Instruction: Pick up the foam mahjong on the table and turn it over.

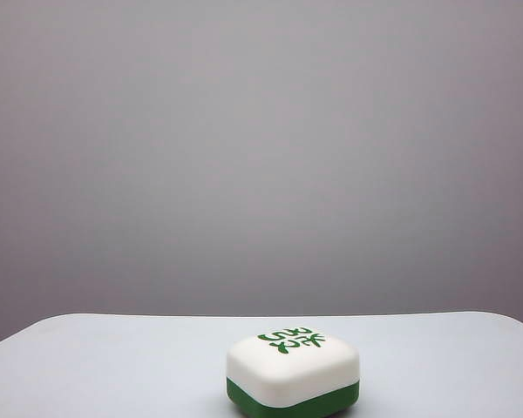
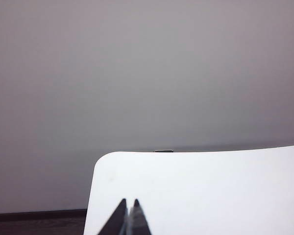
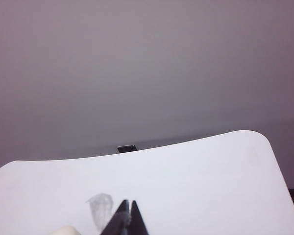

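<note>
**A:** Where does the flip stand?

**B:** The foam mahjong [image 1: 293, 369] sits flat on the worktop [image 1: 113, 357], near the front edge in the exterior view, a little right of the middle. Its white face with the green characters is up and the dark green half is underneath, touching the worktop. Neither arm shows in that view.

**A:** So is it turned or not?

**B:** I can't say from this alone. If it began green side up, the turn looks done. If it began white side up, nothing shows as done yet. No claw is on it either way.

**A:** And the claws?

**B:** The left claw [image 2: 129, 218] has its two tips pressed together with nothing between them. It hangs over a bare corner stretch of the worktop [image 2: 210, 186], and the tile does not appear in its wrist view. The right claw [image 3: 127, 218] is likewise closed and empty. A pale rounded shape at the edge of its wrist view, just beside the tips, may be the tile's white top, but too little of it shows to be sure.

**A:** What is left, then?

**B:** My judgement: both arms look clear of the tile but still moving, so this is either the very start or the very end. If the start, the whole pick, turn and set-down remains.
</note>
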Robot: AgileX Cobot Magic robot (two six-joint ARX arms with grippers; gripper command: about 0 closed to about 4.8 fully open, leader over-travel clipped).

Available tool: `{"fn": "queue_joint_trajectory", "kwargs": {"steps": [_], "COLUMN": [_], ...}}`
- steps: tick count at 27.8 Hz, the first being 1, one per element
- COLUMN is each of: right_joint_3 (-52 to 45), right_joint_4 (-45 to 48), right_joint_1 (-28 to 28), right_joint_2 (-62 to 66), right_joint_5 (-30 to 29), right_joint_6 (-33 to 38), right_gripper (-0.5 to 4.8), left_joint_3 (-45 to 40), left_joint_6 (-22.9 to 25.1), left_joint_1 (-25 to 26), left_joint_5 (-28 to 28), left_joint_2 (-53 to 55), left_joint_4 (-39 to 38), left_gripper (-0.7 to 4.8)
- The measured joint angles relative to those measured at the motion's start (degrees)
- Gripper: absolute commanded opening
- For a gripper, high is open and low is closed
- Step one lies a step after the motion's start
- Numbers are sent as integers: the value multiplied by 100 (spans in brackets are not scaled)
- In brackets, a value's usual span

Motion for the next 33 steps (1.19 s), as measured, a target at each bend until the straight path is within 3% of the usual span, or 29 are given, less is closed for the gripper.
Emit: {"fn": "queue_joint_trajectory", "kwargs": {"steps": [9,19,26,33], "right_joint_3": [-750,-752,-752,-752], "right_joint_4": [140,120,-929,-935], "right_joint_1": [-2,-4,-4,-4], "right_joint_2": [-70,-70,-70,-70], "right_joint_5": [15,20,214,216], "right_joint_6": [-249,-866,-868,-868], "right_gripper": [-6,-5,-5,-5], "left_joint_3": [-396,-614,-610,-610], "left_joint_6": [0,0,-20,-20], "left_joint_1": [0,0,2,2], "left_joint_5": [0,0,2,2], "left_joint_2": [0,2,2,2], "left_joint_4": [-61,-125,-162,-162], "left_gripper": [11,19,19,19]}}
